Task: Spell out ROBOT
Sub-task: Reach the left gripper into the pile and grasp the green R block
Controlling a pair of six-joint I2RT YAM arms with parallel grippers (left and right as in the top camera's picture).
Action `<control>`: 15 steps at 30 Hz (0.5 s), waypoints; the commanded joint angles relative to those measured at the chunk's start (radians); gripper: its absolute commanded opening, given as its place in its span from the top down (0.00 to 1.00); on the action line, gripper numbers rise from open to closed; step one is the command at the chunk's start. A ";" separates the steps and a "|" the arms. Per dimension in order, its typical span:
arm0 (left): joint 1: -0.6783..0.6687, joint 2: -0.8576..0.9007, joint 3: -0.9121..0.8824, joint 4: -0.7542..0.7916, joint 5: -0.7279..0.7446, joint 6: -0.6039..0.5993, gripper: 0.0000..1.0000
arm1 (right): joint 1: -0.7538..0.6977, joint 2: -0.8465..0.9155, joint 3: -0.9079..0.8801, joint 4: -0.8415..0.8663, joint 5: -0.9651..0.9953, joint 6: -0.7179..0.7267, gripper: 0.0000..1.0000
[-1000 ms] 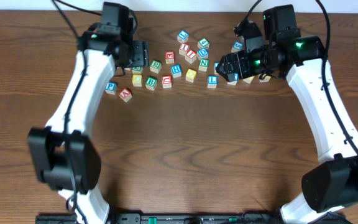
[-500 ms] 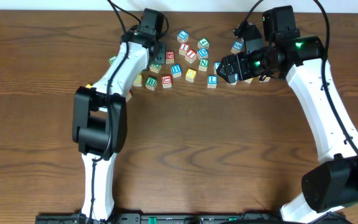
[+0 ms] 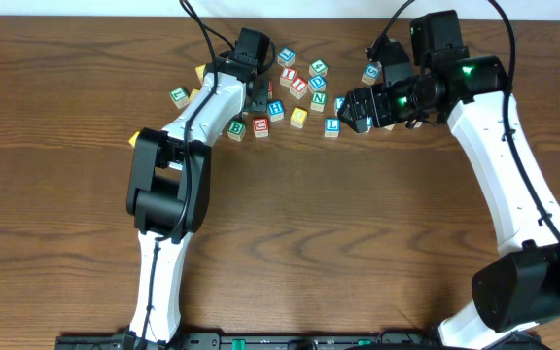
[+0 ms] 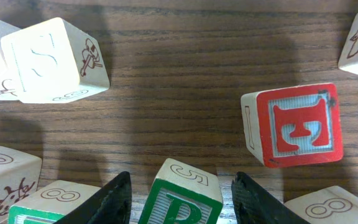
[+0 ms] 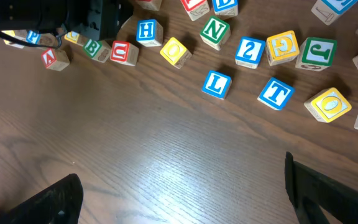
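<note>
While the left pincer [image 4: 180,186] hangs with jaws apart, the green R [image 4: 179,200] sits right between its tips, but the first pick is not yet in hand. Next, close squarely on it, clear of the red T [image 4: 294,124] beyond one finger. The right pincer [image 5: 185,193] is also apart, with the blue T [image 5: 275,93] ahead of it.

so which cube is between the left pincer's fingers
The green-framed cube with a 5 on its side, centred in the open left pincer; the red-framed T cube lies outside it.
</note>
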 commanded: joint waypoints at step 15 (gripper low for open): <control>-0.001 -0.026 0.009 -0.014 -0.012 -0.029 0.81 | 0.008 0.002 0.017 -0.018 -0.013 0.006 0.01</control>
